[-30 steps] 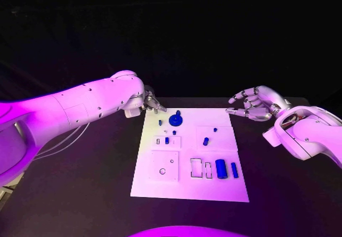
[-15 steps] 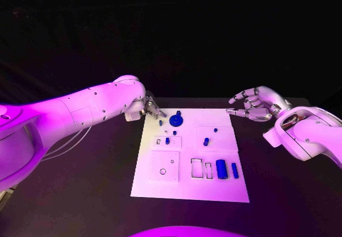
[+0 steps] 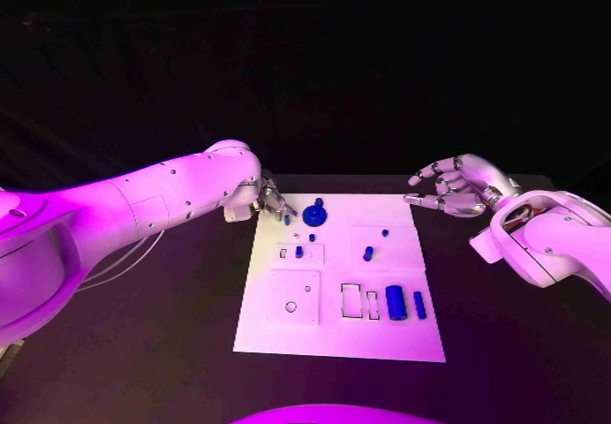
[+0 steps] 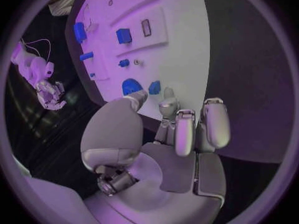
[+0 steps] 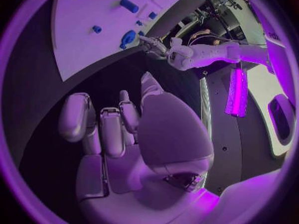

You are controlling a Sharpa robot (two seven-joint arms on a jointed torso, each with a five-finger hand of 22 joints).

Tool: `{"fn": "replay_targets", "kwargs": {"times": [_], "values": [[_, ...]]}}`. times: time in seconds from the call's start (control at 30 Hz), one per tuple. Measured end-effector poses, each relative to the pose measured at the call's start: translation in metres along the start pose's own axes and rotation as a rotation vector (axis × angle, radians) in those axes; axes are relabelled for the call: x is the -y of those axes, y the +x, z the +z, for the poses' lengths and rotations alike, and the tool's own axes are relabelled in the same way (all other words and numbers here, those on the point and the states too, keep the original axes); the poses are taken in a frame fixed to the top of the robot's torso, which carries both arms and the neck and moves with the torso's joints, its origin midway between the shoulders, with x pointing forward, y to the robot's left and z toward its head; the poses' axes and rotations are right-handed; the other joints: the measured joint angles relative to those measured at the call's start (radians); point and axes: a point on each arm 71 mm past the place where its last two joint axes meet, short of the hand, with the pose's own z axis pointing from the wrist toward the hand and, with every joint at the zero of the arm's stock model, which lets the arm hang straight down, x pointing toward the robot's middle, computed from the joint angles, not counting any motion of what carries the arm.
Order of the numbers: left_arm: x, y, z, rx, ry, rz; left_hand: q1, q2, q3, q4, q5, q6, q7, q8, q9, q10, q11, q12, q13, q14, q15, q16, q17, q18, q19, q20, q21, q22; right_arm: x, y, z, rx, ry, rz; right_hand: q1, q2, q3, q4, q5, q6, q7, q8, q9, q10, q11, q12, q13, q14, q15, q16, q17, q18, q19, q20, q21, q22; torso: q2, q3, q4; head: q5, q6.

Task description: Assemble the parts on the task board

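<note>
Flat black matte bench [image 3: 153, 353] with a straight far edge, unlit black backdrop [image 3: 331, 79] behind it, purple-pink light washing the whole scene, glowing magenta light strip [image 5: 238, 92] in the room beyond the bench

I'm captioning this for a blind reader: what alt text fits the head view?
A white task board lies on a black table with small blue parts on it. The left hand reaches over the board's far left corner, and the right hand hovers empty beyond its far right corner.
</note>
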Motion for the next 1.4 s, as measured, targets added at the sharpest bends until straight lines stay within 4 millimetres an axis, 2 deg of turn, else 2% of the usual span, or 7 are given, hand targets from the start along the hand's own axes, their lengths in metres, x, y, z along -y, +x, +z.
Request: {"fn": "replay_targets", "kwargs": {"times": [0.3,0.5,0.67,0.73,0.9,1.07,1.4], "values": [[0.000,0.001,0.000,-0.008,0.007,-0.012,0.025,0.025,0.000,0.000,0.000,0.011,-0.004,0.020,0.012,0.000,-0.007,0.000,0.004,0.000,0.000,0.000,0.000,0.000,0.000,0.000,0.000,0.003,0.000,0.000,0.000,0.000,0.001,0.000,0.000,0.000,0.000,0.000,0.000,0.000,0.000,0.000,0.000,0.000,0.000,0.000,0.000,0.000,0.000,0.000,0.002,0.000,0.000,0.000,0.000,0.000,0.000,0.0001,0.0000,0.002,-0.002],[0.001,0.002,0.000,-0.011,0.012,-0.019,0.045,0.026,0.004,-0.004,0.000,0.014,-0.007,0.035,0.024,0.004,-0.011,0.000,0.006,0.003,-0.003,0.000,0.000,0.000,0.000,0.000,0.000,0.004,0.000,0.000,0.000,0.000,0.001,0.000,0.000,0.000,0.000,0.000,0.000,0.000,0.000,0.000,0.000,0.000,0.000,0.000,0.000,0.000,0.000,0.000,0.002,0.000,0.000,0.000,0.000,0.000,0.001,0.0004,0.0002,0.001,-0.003],[0.002,0.003,0.000,-0.016,0.020,-0.028,0.114,0.045,0.039,-0.008,0.000,0.011,-0.017,0.071,0.059,0.004,-0.018,0.000,0.006,0.002,-0.014,0.000,0.000,0.000,0.000,-0.008,0.000,0.008,0.000,0.000,0.001,-0.001,0.001,0.000,-0.005,0.005,0.000,0.000,0.000,0.000,0.000,0.004,0.000,0.000,0.000,0.000,0.000,0.000,0.000,0.000,0.002,0.000,0.000,0.000,-0.004,0.000,0.001,0.0003,0.0002,0.001,-0.006],[0.002,0.003,0.000,-0.020,0.023,-0.033,0.149,0.050,0.063,-0.013,0.000,0.009,-0.021,0.087,0.074,0.006,-0.027,0.000,0.007,0.000,-0.015,0.000,0.000,0.000,0.000,-0.008,0.000,0.010,0.000,0.000,0.001,-0.001,0.002,0.000,-0.005,0.005,0.000,0.000,0.000,0.000,0.000,0.004,0.000,0.000,0.000,0.000,0.000,0.000,0.000,0.000,0.002,0.000,0.000,0.000,-0.004,0.000,0.001,0.0003,0.0003,0.001,-0.007],[-0.001,0.003,-0.001,-0.027,0.026,-0.050,0.204,0.049,0.136,-0.033,-0.002,0.001,-0.034,0.123,0.104,0.013,-0.034,0.000,0.009,-0.002,-0.024,0.000,0.000,0.000,0.002,-0.017,0.000,0.013,0.000,0.001,0.001,-0.001,0.002,0.000,-0.005,0.005,0.000,0.000,0.000,0.000,0.000,0.004,0.000,0.000,0.000,0.000,0.000,0.000,0.000,0.000,0.002,0.000,0.000,0.000,-0.004,0.000,0.001,0.0003,0.0003,0.000,-0.009],[-0.004,0.003,-0.002,-0.037,0.030,-0.072,0.229,0.047,0.163,-0.008,-0.004,-0.009,-0.034,0.144,0.104,0.013,-0.034,0.000,0.009,-0.002,-0.024,0.000,0.000,0.000,0.004,-0.018,0.000,0.018,0.001,0.001,0.001,-0.001,0.003,0.000,-0.005,0.005,0.000,0.000,0.000,0.000,0.000,0.004,0.000,0.000,0.000,0.000,0.000,0.000,0.000,0.000,0.002,0.000,0.000,0.000,-0.004,0.000,0.001,0.0004,0.0004,-0.001,-0.011],[-0.012,0.005,-0.009,-0.058,0.049,-0.122,0.235,0.050,0.171,0.000,-0.008,-0.013,-0.030,0.150,0.104,0.018,-0.039,0.006,0.016,-0.002,-0.024,0.000,0.000,0.000,0.004,-0.018,0.000,0.023,0.002,0.001,0.000,-0.001,0.007,0.000,-0.005,0.005,0.000,0.000,0.000,0.000,0.000,0.004,0.000,0.000,0.000,0.000,0.000,0.000,0.000,0.000,0.002,0.000,0.000,0.000,-0.004,0.000,0.000,0.0006,0.0013,0.002,-0.013]]}}
